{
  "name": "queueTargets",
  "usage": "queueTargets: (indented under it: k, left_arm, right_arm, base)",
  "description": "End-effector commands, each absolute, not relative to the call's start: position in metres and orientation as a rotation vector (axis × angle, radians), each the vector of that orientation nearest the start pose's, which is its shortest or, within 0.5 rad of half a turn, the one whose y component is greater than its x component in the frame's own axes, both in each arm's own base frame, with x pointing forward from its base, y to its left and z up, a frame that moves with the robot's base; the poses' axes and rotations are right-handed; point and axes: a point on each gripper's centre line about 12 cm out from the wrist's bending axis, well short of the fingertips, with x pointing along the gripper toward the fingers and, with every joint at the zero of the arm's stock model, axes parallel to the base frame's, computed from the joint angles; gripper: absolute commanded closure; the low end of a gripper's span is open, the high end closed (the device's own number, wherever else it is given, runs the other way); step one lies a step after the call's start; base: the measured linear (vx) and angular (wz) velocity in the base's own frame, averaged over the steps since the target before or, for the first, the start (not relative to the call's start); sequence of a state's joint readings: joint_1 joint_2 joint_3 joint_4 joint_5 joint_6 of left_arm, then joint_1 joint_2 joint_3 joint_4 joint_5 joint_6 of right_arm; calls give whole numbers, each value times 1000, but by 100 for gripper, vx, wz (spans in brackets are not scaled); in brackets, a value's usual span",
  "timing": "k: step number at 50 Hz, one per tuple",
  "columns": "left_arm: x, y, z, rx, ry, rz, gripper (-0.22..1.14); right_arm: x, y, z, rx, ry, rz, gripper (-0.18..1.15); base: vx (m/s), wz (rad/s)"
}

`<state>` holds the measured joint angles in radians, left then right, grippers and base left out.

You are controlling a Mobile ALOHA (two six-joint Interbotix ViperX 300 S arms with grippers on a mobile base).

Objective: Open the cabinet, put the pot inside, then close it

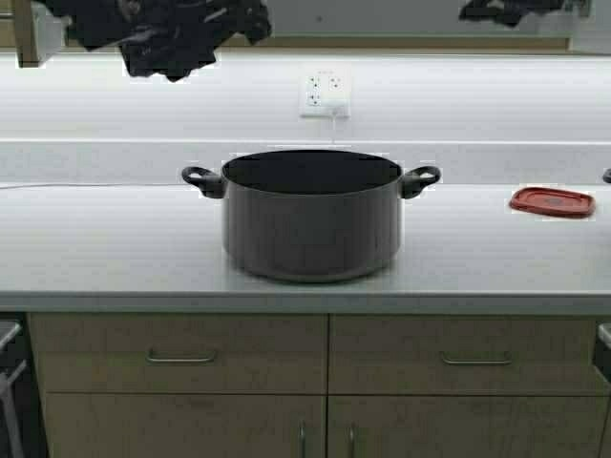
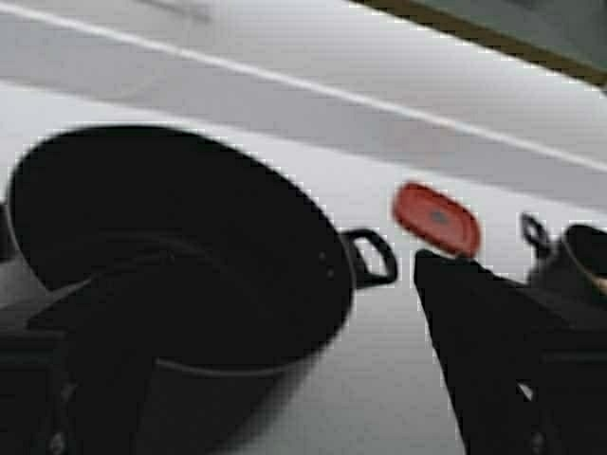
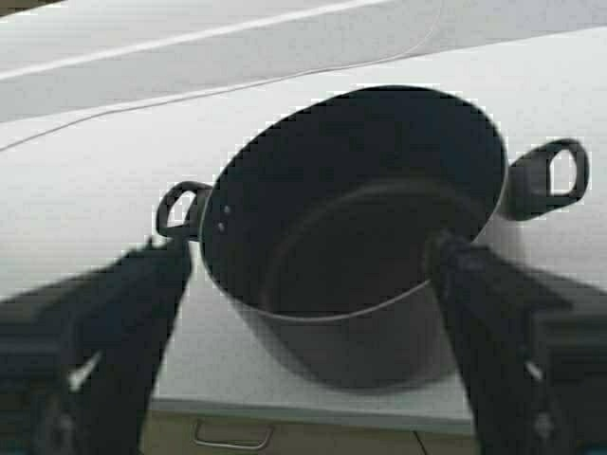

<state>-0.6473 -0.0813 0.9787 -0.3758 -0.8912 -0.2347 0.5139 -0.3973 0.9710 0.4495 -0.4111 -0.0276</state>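
The pot (image 1: 312, 224), wide and grey with a dark inside and two black loop handles, stands upright mid-counter. It also fills the left wrist view (image 2: 180, 256) and the right wrist view (image 3: 370, 237). Both arms are raised high above the counter. My left gripper (image 1: 167, 52) hangs up and to the left of the pot, open (image 2: 285, 313) and empty. The right gripper (image 1: 516, 10) is up at the right, open (image 3: 303, 275) and empty, looking down into the pot. Only the lower part of the cabinet (image 1: 430, 43) shows; its doors are swung open.
A red lid (image 1: 552, 201) lies flat on the white counter (image 1: 95, 248) to the pot's right. A smaller dark pot (image 2: 579, 256) sits beyond it. A wall outlet (image 1: 325, 93) with a cord is behind. Base drawers (image 1: 181, 355) run below the counter's front edge.
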Motion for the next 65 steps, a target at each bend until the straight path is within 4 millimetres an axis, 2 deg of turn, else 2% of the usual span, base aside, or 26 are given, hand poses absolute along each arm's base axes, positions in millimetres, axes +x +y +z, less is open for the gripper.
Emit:
queueTargets:
  k: [1,6,12,20,23,36,41,57,65]
  left_arm:
    - [267,-158,172,-582,44,-356,-11]
    - [261,-148,147,-696,20,-339,-11]
    - [266,-140,110,-823,20,-309,-11]
    - [288,-125,59,-1030,28,-230,-11]
    - [295,-122,48,-1073,25,-212,-11]
    - [328,-117,32,-1037,-44,-177,-11]
    - [337,-112,28,-1039,-60,-162,-11]
    - [336,-115,19,-1036,-21,-193,-11]
    - [340,-115,8,-1032,-12,-183,-11]
  right_arm:
    - [258,121,207,485,225,241,-6]
    - [251,116,180,585,224,236,-6]
    - [253,125,154,690,236,284,-6]
    - [277,120,114,795,191,259,-6]
    - [288,115,104,834,157,248,-6]
    - [339,115,65,898,181,283,-6]
    - [348,113,50,917,192,265,-6]
    - [339,107,35,935,154,256,-6]
    - [337,101,25,936,138,219,-6]
  base:
    - [0,0]
    - [0,0]
    - [0,0]
    - [1,0]
    - [0,0]
    - [1,1]
    - [6,4]
    - [14,6]
    - [13,0]
